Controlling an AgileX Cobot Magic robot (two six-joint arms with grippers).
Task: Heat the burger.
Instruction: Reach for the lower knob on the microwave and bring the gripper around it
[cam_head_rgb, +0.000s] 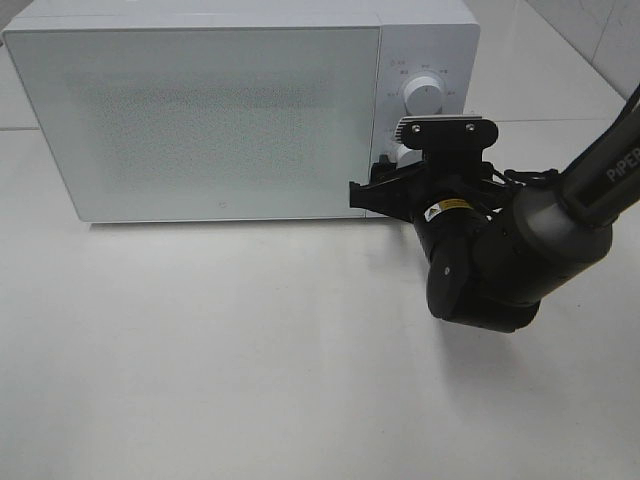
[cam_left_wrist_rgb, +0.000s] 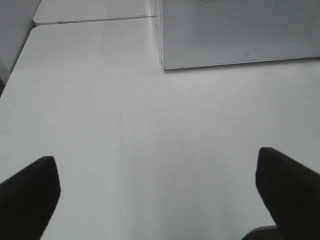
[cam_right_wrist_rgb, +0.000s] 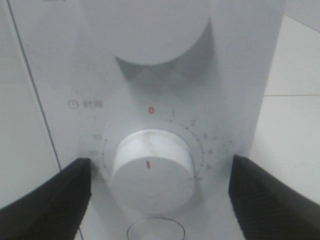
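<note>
Matte white table (cam_left_wrist_rgb: 150, 125) — left hand (cam_left_wrist_rgb: 159, 192) gapes above it, right hand (cam_right_wrist_rgb: 160, 200) gapes around the round microwave dial (cam_right_wrist_rgb: 152, 170).

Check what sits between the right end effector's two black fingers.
The lower round white timer dial on the white microwave, its red mark at 0, with a gap to each black finger of the right end effector. The right wrist view shows it.

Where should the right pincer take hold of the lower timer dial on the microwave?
Grip the timer dial by its round side wall, coming straight at the front panel. It stands proud as a short cylinder, and the open right pincer flanks it, one finger each side.
</note>
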